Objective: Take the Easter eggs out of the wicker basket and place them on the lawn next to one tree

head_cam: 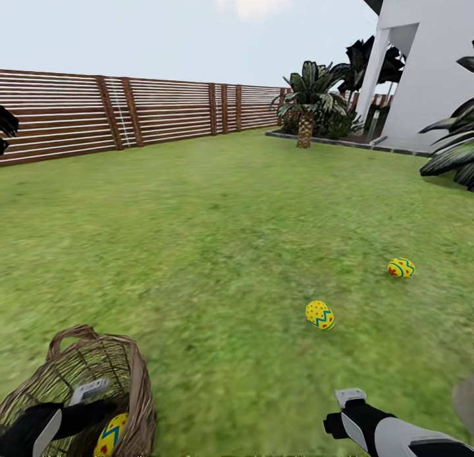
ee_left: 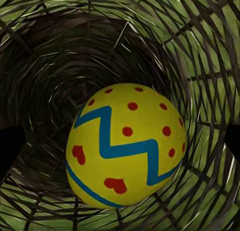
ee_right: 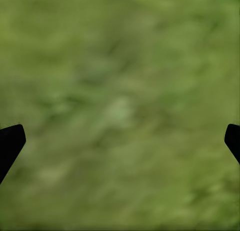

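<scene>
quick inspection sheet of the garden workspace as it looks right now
surface: lawn, green grass with yellowish patches.
job's things: wicker basket tipped on the grass, one egg in the basket; near egg and far egg lie apart on open grass, no leafy tree beside them.
clutter: nothing seen.
grippers: left gripper reaches into the basket, fingers wide either side of the egg, not touching it; right gripper open over bare grass.
cables: nothing seen.
surroundings: slatted wooden fence, white house, palm-like plant.
</scene>
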Controlling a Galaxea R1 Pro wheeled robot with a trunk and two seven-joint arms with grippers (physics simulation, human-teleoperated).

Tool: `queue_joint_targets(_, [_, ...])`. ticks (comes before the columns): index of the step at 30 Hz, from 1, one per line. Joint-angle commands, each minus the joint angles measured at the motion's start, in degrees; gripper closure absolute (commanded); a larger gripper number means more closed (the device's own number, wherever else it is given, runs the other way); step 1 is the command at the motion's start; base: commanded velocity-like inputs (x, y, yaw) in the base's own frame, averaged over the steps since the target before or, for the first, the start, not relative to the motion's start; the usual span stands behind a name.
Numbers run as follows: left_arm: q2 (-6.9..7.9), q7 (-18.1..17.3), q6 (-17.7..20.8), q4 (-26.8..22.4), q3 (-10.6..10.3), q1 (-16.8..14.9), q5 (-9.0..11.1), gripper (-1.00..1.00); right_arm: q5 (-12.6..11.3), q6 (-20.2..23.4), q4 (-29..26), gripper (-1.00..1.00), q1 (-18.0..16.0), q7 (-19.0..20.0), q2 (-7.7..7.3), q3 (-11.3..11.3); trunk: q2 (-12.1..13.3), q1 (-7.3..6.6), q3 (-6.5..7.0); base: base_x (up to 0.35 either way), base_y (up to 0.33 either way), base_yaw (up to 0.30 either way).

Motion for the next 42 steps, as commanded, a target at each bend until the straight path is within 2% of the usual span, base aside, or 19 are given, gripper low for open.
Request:
queue_joint_targets(1, [-0.03, -0.13, 0.49, -0.06, 0.31, -0.02, 0.28, -1.00, 0.15, 0.16, 0.09, -1.00, -0.06, -0.03, 0.01, 0.42, -0.04, 0.01, -0.28, 0.000, 0.000, 0.000])
queue_joint_targets(15, [-0.20, -0.13, 0.49, -0.06, 0.31, -0.02, 0.28, -1.00, 0.15, 0.15, 0.13, -1.00, -0.06, -0.03, 0.01, 0.42, -0.23, 0.37, -3.38, 0.002, -0.001, 0.000])
queue_joint_targets(25, [-0.42, -0.12, 0.49, -0.06, 0.40, -0.02, 0.28, -1.00, 0.15, 0.14, 0.13, -1.00, -0.06, -0.03, 0.01, 0.42, -0.36, 0.63, -5.59, 0.162, -0.071, 0.000])
queue_joint_targets(42, [-0.48, -0.13, 0.49, -0.06, 0.40, -0.02, 0.28, -1.00, 0.15, 0.14, 0.14, -1.00, -0.06, -0.03, 0.01, 0.42, -0.59, 1.07, -9.36, 0.003, -0.001, 0.000])
